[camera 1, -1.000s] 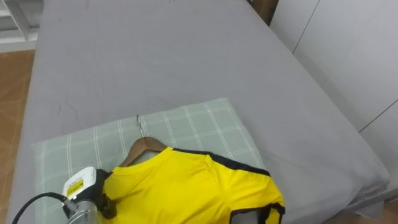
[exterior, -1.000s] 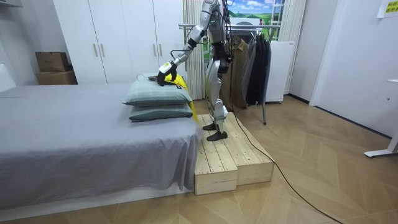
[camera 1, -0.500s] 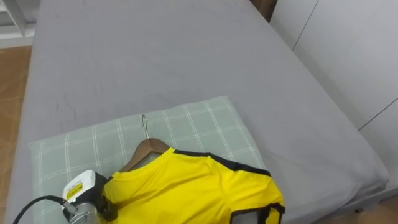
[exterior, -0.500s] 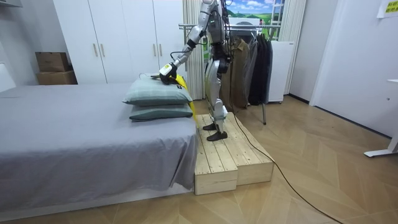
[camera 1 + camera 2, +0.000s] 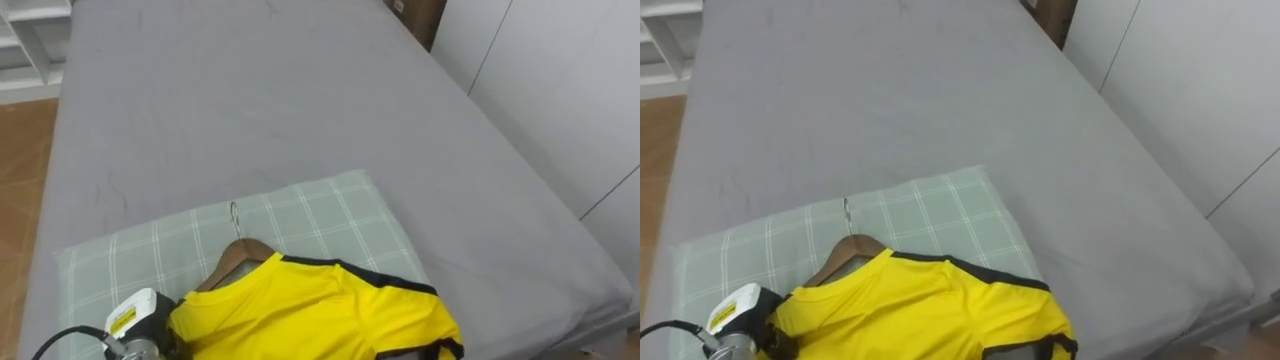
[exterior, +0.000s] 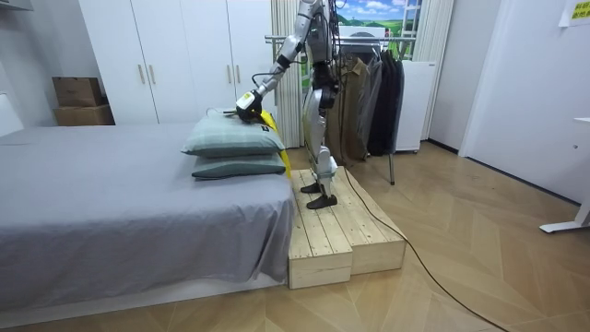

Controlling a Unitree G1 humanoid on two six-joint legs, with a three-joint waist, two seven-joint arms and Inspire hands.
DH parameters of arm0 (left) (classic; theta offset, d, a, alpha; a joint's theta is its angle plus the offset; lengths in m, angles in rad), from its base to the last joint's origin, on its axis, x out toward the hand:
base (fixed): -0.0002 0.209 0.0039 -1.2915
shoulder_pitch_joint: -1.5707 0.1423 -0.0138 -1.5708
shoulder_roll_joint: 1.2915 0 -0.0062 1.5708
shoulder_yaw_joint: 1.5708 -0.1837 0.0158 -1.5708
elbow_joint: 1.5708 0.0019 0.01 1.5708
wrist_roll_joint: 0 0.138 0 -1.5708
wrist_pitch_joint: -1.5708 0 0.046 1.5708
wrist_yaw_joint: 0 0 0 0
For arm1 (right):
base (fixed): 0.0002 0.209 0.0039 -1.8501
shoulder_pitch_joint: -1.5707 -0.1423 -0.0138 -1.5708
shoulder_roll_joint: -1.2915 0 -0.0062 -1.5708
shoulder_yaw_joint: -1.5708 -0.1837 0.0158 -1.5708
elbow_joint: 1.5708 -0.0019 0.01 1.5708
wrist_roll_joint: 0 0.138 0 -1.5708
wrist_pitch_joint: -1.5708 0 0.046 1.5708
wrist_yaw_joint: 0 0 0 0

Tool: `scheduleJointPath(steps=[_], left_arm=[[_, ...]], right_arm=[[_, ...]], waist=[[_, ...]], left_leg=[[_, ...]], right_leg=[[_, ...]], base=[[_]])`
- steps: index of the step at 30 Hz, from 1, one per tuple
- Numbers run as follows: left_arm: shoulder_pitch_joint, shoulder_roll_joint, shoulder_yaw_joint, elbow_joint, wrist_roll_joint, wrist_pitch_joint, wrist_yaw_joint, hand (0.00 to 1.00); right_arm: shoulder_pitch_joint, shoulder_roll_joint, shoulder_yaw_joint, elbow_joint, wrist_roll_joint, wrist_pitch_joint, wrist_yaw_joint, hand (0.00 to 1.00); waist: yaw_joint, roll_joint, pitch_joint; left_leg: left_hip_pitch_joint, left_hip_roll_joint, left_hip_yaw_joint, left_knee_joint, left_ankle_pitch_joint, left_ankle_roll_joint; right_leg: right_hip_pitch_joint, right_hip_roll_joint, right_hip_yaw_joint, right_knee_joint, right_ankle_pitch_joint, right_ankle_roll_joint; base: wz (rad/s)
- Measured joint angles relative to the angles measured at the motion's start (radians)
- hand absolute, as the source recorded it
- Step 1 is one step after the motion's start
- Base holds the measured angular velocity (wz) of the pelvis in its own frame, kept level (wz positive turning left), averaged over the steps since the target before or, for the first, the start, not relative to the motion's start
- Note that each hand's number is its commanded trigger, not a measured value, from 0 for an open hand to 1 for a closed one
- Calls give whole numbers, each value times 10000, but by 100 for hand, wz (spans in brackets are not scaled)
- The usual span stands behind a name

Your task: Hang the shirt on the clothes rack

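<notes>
The yellow shirt on its wooden hanger lies on the checked pillow, probably so it can be picked up. The left hand is at the shirt's shoulder, also over the pillow. Cloth hides its fingers, so I cannot tell its grip. The room view adds the clothes rack beyond the pillow, behind the robot.

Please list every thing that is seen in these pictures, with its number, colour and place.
shirt: one, yellow with black trim, on the upper pillow
hanger: one, wooden, metal hook, inside the shirt's neck
pillows: two, green, stacked on the bed
bed: one, grey, before the robot
platform: one, pale wood, under the robot
clothes rack: one, holding dark garments, behind the robot
wardrobe: one, white, beyond the bed
boxes: two, brown, beside the wardrobe
left hand: one, at the shirt's shoulder
</notes>
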Motion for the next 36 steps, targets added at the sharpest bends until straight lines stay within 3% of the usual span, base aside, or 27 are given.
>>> scheduleJointPath(steps=[6,9,14,17,22,27,36], left_arm=[[202,-154,12,-72,-477,-32,7,100],[429,-233,-23,-659,-479,-33,-8,100],[748,-279,-17,-1641,-575,-113,-23,100],[1261,-270,-17,-2556,-919,-599,-22,100],[2406,-277,0,-4886,-862,-941,-22,100],[2978,-354,-76,-5728,-858,-1313,-1,100],[3571,-323,-95,-6528,-681,-1380,-3,100]], right_arm=[[203,-27,-23,-10,-293,-91,-11,0],[462,-51,-102,-34,-444,-244,-73,0],[525,-62,-219,-11,-418,-263,-115,0],[443,-74,-311,12,-396,-483,-117,0],[451,-101,-905,-33,-70,-666,-217,0],[471,-112,-906,-19,692,-696,-176,0],[497,-152,-894,301,2097,-867,145,0]], waist=[[-31,62,-35],[-134,148,-58],[-5,386,-74],[249,488,-93],[461,566,-115],[505,547,-129],[561,308,-195]], left_leg=[[313,-20,-24,-90,10,-1],[353,-77,-244,-110,11,1],[557,-129,-357,-119,38,48],[772,-130,-365,-175,39,48],[983,-138,-441,-262,45,48],[1360,-171,-559,-411,50,40],[1614,-218,-665,-473,49,38]], right_leg=[[369,-25,-80,-143,-2,4],[596,-97,-286,-329,-30,49],[859,-179,-509,-340,-34,70],[1074,-172,-490,-399,-37,75],[1312,-162,-533,-494,-42,78],[1745,-166,-703,-679,-40,82],[2147,-167,-779,-949,-52,109]], base=[[2],[26],[10],[0],[4],[6],[4]])
